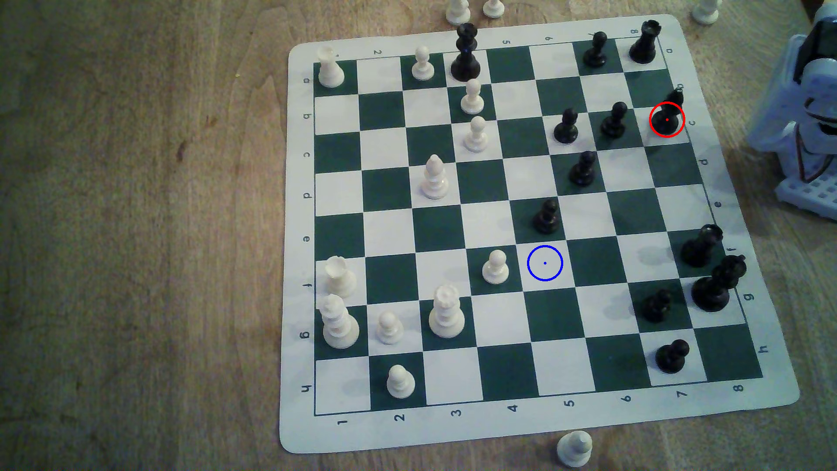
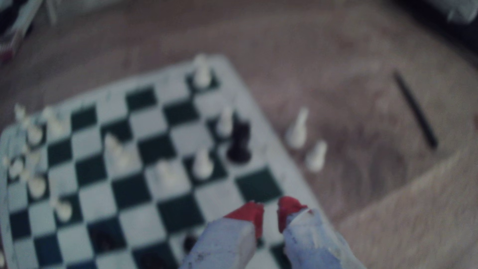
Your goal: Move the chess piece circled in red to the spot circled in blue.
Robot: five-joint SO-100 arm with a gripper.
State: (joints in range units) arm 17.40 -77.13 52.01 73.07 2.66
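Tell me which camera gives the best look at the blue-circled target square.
The exterior view. The blue-circled square sits sharp and unobstructed there, a white square beside a white pawn. The wrist view is blurred; I cannot tell which square it is behind the end effector.

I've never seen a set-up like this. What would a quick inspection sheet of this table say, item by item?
Surface: wooden table carrying a green-and-white chess mat.
Job's things: red-ringed black bishop stands upright at the mat's edge on the exterior view's right; blue-ringed white square is free, with a white pawn on the next square.
Clutter: white pieces off the mat, one by the near edge; a dark thin stick on the table.
Pincer: red-tipped pincer is off the mat, its tips slightly apart, holding nothing.
Cables: a thin red wire on the arm's base.
Surroundings: wooden tabletop around the mat, the arm's base on the exterior view's right.
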